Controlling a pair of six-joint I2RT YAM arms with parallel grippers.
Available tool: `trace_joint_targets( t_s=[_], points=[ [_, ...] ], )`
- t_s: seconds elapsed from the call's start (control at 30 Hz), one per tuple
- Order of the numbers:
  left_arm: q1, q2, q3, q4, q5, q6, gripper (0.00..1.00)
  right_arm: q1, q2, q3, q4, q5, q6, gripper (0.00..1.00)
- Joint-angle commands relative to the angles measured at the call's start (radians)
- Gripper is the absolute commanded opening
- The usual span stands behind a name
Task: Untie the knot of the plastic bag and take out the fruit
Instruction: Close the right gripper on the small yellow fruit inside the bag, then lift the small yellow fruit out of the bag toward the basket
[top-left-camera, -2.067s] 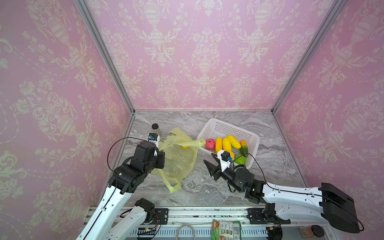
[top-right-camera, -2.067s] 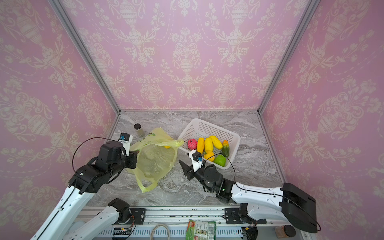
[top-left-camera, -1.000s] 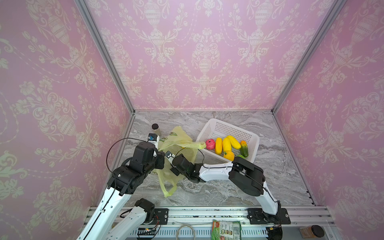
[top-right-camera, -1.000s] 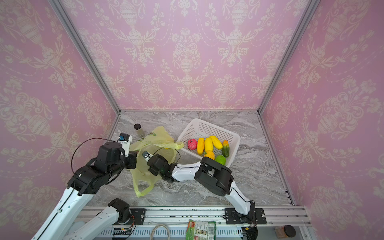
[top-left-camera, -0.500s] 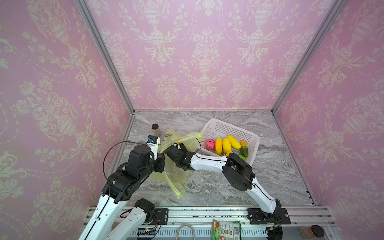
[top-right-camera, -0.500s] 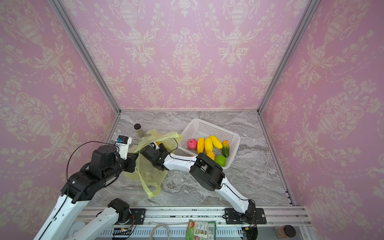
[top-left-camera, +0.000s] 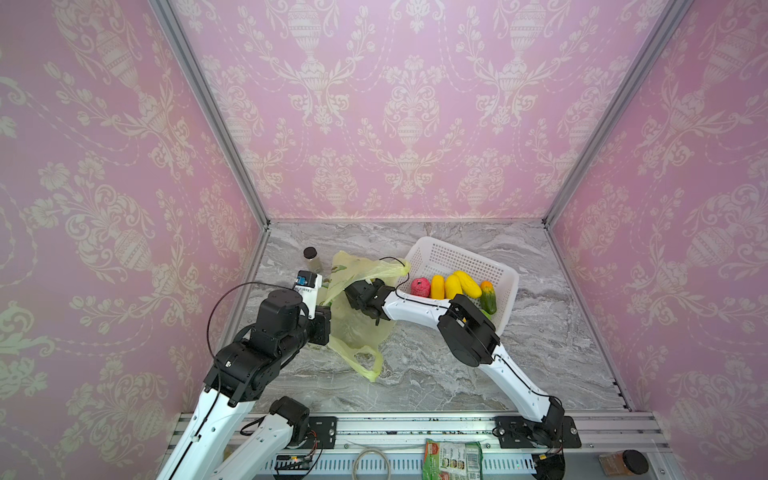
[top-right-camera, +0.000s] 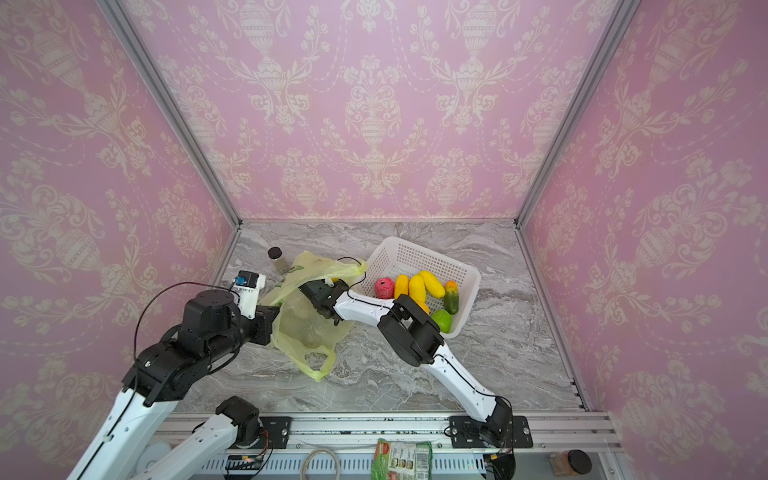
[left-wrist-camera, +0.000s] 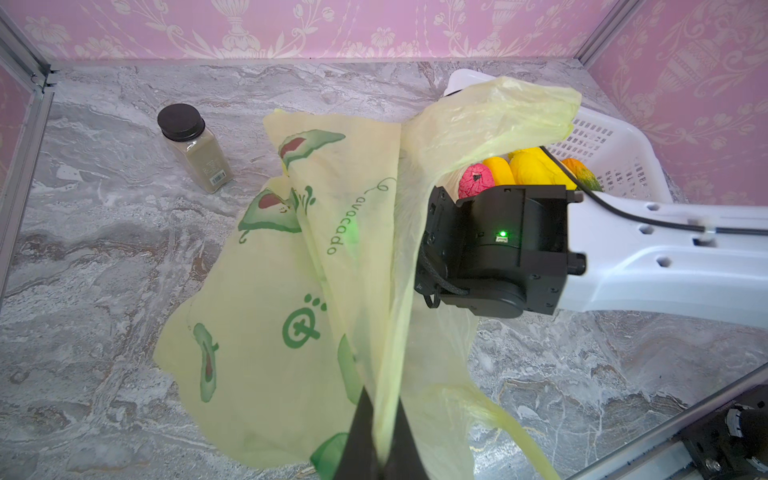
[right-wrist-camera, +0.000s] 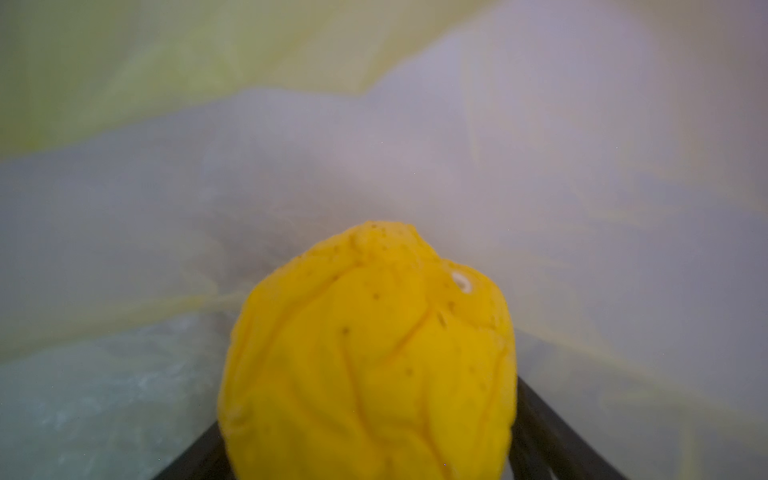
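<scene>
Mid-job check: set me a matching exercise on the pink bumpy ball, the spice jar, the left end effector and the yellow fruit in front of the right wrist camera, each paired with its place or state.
Things
1. pink bumpy ball
2. spice jar
3. left end effector
4. yellow fruit

Places or states
A. pinched shut on the plastic bag
B. inside the bag, film all around it
C. in the white basket
D. upright on the table, beside the bag

Pairs: 1-C, 2-D, 3-A, 4-B

pink damask walls (top-left-camera: 374, 104), grey marble floor (top-left-camera: 415, 374), aluminium corner posts (top-left-camera: 216, 116)
</scene>
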Motion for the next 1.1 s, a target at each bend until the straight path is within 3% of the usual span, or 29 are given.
trace_joint_targets(
  t_s=[0.0, 0.47, 0.67, 0.9, 1.07],
  points=[
    [-0.009, -0.011, -0.011, 0.011, 0.012, 0.020, 0.00, -0.006, 0.015, 0.017, -0.043, -0.055, 0.018, 0.89],
    [-0.009, 0.000, -0.013, 0.010, 0.010, 0.017, 0.00, -0.021, 0.028, 0.069, 0.035, -0.187, 0.085, 0.95],
    [-0.009, 0.004, -0.012, 0.009, 0.001, 0.017, 0.00, -0.029, 0.002, 0.015, 0.092, -0.221, 0.107, 0.72],
    [-0.007, 0.041, -0.011, -0.008, -0.103, 0.001, 0.00, -0.030, -0.145, -0.241, 0.265, -0.247, 0.106, 0.49],
    [0.005, 0.086, -0.004, -0.022, -0.151, -0.009, 0.00, -0.028, -0.284, -0.480, 0.451, -0.323, 0.098, 0.38]
  ],
)
